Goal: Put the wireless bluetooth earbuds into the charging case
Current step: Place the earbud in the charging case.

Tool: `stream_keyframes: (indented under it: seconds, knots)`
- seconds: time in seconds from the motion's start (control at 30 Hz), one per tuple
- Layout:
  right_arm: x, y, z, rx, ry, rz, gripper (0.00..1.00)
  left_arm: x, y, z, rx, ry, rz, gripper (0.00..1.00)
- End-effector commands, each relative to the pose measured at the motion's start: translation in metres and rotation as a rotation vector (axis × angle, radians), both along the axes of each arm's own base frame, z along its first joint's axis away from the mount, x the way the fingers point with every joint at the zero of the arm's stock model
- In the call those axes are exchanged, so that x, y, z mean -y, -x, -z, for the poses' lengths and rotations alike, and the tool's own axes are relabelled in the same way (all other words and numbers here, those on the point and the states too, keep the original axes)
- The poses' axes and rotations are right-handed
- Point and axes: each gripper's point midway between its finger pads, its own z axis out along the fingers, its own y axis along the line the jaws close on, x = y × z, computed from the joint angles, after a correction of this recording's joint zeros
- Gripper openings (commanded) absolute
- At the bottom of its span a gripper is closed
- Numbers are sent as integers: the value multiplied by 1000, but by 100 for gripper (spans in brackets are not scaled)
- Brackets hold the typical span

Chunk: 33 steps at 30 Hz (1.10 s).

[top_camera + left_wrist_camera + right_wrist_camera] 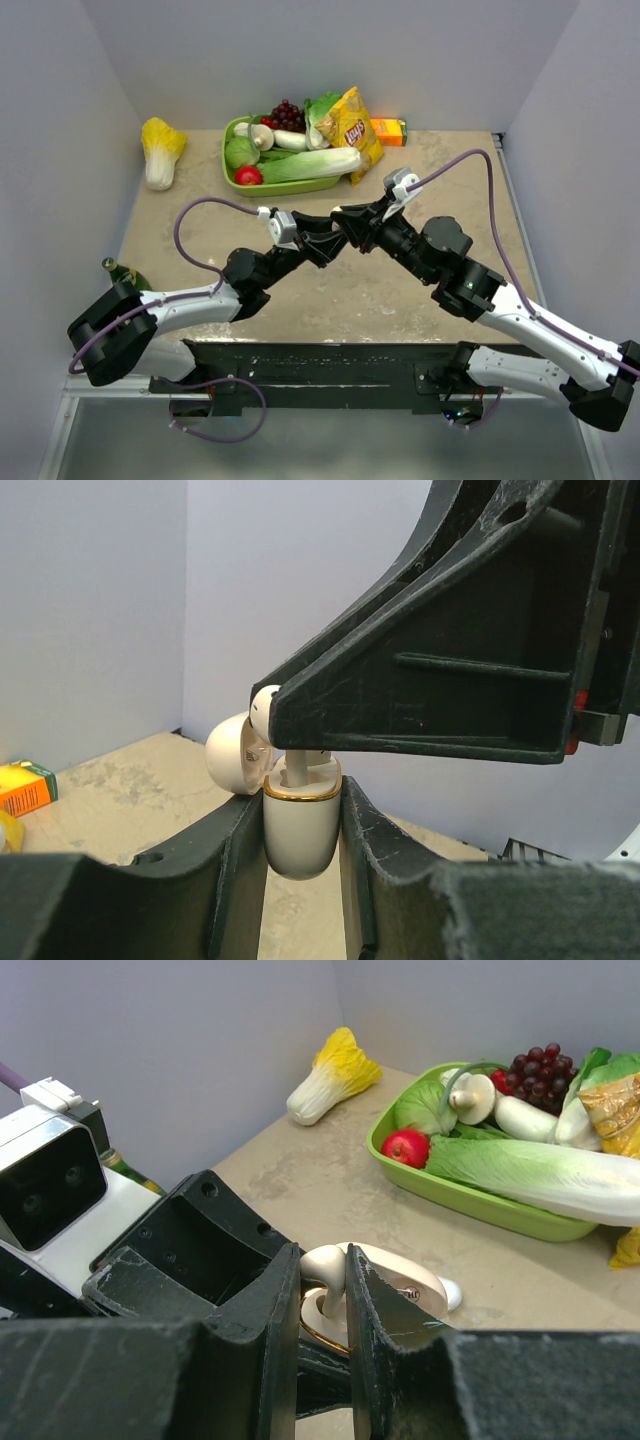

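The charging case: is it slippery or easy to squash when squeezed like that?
Probably rigid: the charging case shows no denting clamped in the left gripper. Its glossy curved shell looks slippery and might squirt out. The open lid seems the fragile part.

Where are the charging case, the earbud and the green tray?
charging case [300,830]: left wrist view, on its rounded white body.
earbud [322,1265]: right wrist view, on its white head.
green tray [470,1200]: right wrist view, on its near wall.

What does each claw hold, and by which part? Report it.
Left claw clamps the charging case by its lower body's sides. Right claw pinches an earbud by its stem, just below the head.
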Motion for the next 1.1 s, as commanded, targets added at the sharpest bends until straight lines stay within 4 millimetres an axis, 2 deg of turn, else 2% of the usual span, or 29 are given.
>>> stream_keyframes:
  seconds: [0.0,0.27,0.67,0.73,0.77,0.87,1.07]
  knots:
    - [-3,6,-6,8,-25,-27,0,-18,10,-61,146,157,-23,0]
    - [-4,11,-7,3,-34,-48,0,-17,9,-63,148,159,-25,0]
    - [-2,13,2,-14,-21,-40,0,-17,9,-66,154,164,-26,0]
    - [1,12,-1,-18,-27,-25,8,-17,9,-65,153,163,-26,0]
    - [3,10,-2,-23,-33,-9,20,-17,10,-66,153,164,-24,0]
    - [9,8,-8,-30,-58,23,33,-18,9,-63,150,161,-25,0]
    - [22,5,-26,-28,-106,83,42,-20,10,-61,146,163,-28,0]
